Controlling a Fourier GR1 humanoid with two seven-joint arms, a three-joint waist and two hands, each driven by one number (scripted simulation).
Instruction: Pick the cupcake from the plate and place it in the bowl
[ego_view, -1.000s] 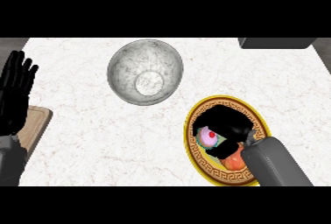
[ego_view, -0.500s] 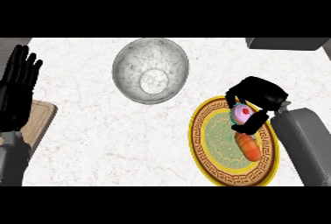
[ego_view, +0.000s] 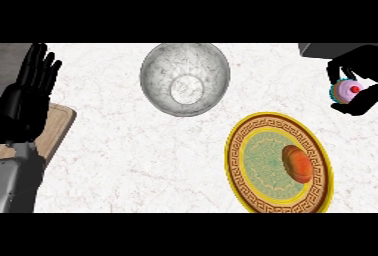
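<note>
A wooden cutting board (ego_view: 59, 127) lies at the left edge beneath the resting left hand (ego_view: 29, 92), fingers straight. The grey bowl (ego_view: 184, 78) holds nothing; the ornate yellow-rimmed plate (ego_view: 255, 155) holds an orange bun (ego_view: 298, 163). The right hand (ego_view: 359, 65) curls around the pink cupcake (ego_view: 347, 91) above the white marble counter (ego_view: 148, 160), right of the bowl.

The right hand (ego_view: 359, 75) was curled around the cupcake (ego_view: 347, 91) at the right edge, above the plate (ego_view: 255, 150). An orange item (ego_view: 297, 163) lay on the plate. The bowl (ego_view: 184, 77) stood well apart. The left hand (ego_view: 29, 92) rested open at the left edge.
</note>
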